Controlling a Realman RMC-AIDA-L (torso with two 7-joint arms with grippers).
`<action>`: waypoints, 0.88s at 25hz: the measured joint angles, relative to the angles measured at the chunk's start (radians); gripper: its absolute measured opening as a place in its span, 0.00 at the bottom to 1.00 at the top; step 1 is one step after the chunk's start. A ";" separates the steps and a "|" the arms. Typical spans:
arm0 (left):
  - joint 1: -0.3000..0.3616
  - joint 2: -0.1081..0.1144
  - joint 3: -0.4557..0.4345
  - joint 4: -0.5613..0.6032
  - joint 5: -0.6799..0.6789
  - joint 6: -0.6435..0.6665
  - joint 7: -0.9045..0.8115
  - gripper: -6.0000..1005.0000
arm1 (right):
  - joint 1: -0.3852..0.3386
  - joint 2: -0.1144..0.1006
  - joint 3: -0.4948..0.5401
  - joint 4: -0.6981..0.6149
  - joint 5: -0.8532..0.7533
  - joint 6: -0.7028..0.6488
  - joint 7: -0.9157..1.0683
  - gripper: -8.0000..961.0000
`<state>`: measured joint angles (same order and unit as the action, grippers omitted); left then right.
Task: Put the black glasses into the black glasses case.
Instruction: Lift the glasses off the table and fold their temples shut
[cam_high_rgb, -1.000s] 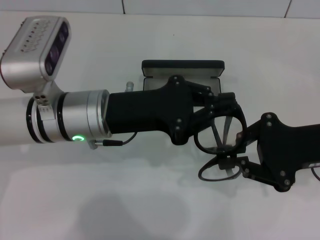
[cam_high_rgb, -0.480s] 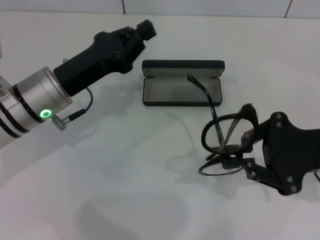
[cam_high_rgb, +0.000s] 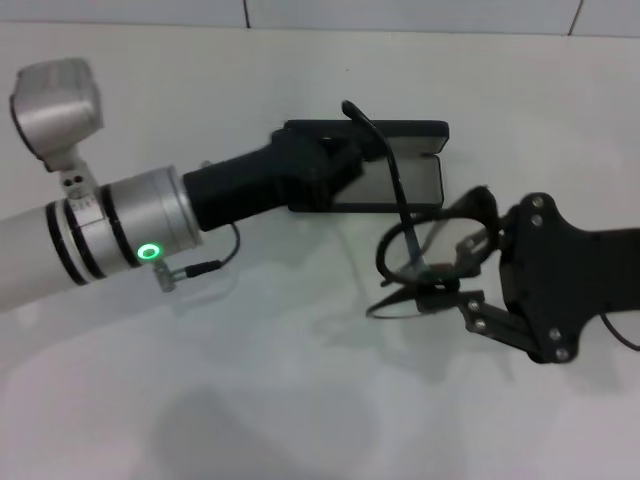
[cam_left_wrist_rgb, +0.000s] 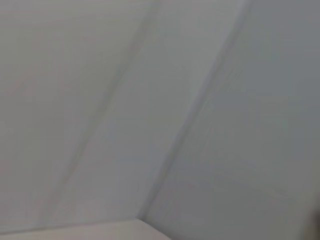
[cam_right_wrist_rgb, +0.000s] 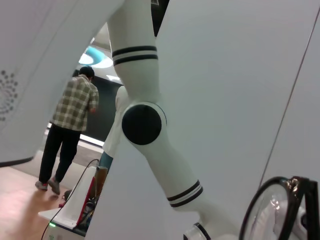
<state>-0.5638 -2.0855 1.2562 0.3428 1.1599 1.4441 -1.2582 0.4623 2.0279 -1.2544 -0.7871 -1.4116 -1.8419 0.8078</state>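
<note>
Head view: the black glasses (cam_high_rgb: 430, 255) are shown held above the white bench (cam_high_rgb: 300, 380), gripped at the frame by the right gripper (cam_high_rgb: 468, 272), whose jaws are clenched on the frame near its right side. One lens ring is seen upright and the other lies nearly flat below it. One temple arm (cam_high_rgb: 385, 160) is raised and reaches back over the black glasses case (cam_high_rgb: 400, 160), its tip showing above the case's lid. The case lies open on the bench with its grey lining exposed, its lid standing up along the far edge. The case's left part is covered by the left gripper (cam_high_rgb: 335, 160), which extends from the left over the case; whether its jaws are released or clenched cannot be told. A green light ring (cam_high_rgb: 149, 252) is lit on the silver wrist section of the left arm.

Left wrist view: only a blurred pale surface with faint diagonal lines is shown; no task object can be made out.

Right wrist view: a black lens rim of the glasses (cam_right_wrist_rgb: 280, 210) is seen at the lower corner. Behind it a white robot arm joint (cam_right_wrist_rgb: 145, 125) with black bands is shown, and a person in a plaid shirt (cam_right_wrist_rgb: 70, 130) stands in the background.
</note>
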 joint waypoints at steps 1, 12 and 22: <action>-0.006 0.001 0.013 0.000 0.000 0.024 0.000 0.06 | 0.008 0.000 -0.001 0.006 0.000 0.006 0.000 0.11; -0.025 0.002 0.014 0.002 -0.008 0.177 0.008 0.06 | 0.057 -0.001 -0.044 0.066 -0.006 0.068 -0.004 0.11; -0.026 0.004 0.022 0.023 0.009 0.289 0.047 0.06 | 0.057 -0.002 -0.043 0.091 0.001 0.094 -0.013 0.11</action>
<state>-0.5897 -2.0814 1.2785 0.3654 1.1686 1.7328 -1.2113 0.5189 2.0259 -1.2970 -0.6961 -1.4106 -1.7480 0.7947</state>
